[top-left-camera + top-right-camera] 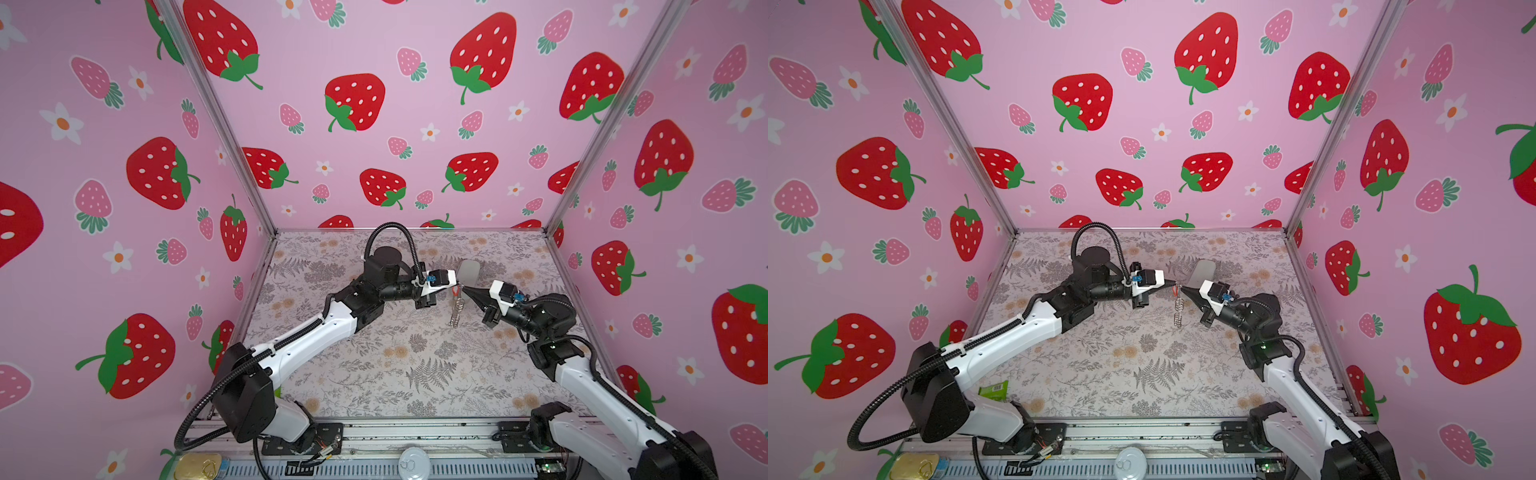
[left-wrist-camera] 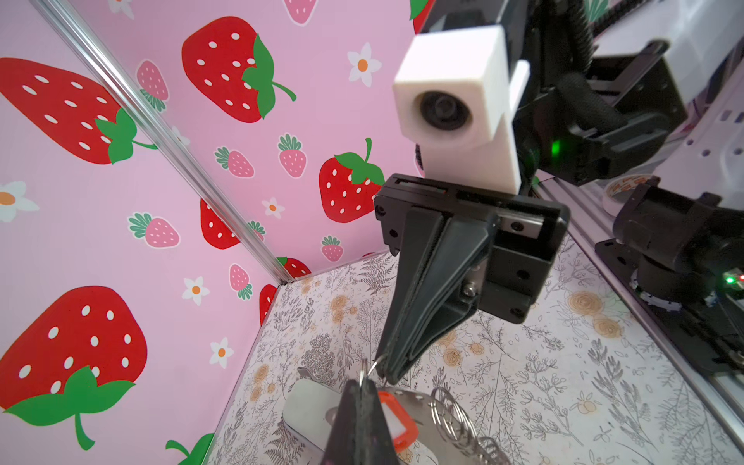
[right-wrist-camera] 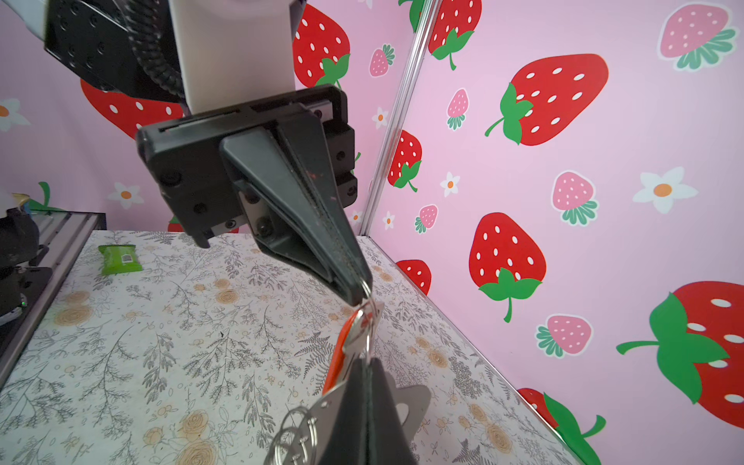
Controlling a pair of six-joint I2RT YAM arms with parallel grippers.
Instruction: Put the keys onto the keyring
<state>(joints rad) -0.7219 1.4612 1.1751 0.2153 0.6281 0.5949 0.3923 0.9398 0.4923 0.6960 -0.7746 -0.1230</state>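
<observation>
Both grippers meet tip to tip above the back of the table. My left gripper (image 2: 364, 382) (image 1: 452, 286) is shut on a small silver ring. My right gripper (image 3: 368, 360) (image 1: 463, 288) is shut on another small silver ring right beside it. The keys' red tag (image 2: 398, 422) (image 3: 340, 354) with its white window hangs between the two tips; the key's blade is hidden. The keyring's grey strap (image 2: 418, 402) (image 3: 322, 406) and its chain of silver rings (image 1: 456, 311) (image 1: 1178, 313) dangle below. I cannot tell which pinched ring belongs to which thing.
A pale oblong case (image 1: 469, 270) (image 2: 306, 410) lies just behind the grippers. A green packet (image 1: 994, 390) (image 3: 120, 259) lies at the table's front left. A gold tin (image 1: 197, 465) and a white lid (image 1: 413, 463) sit on the front rail. Pink walls enclose three sides.
</observation>
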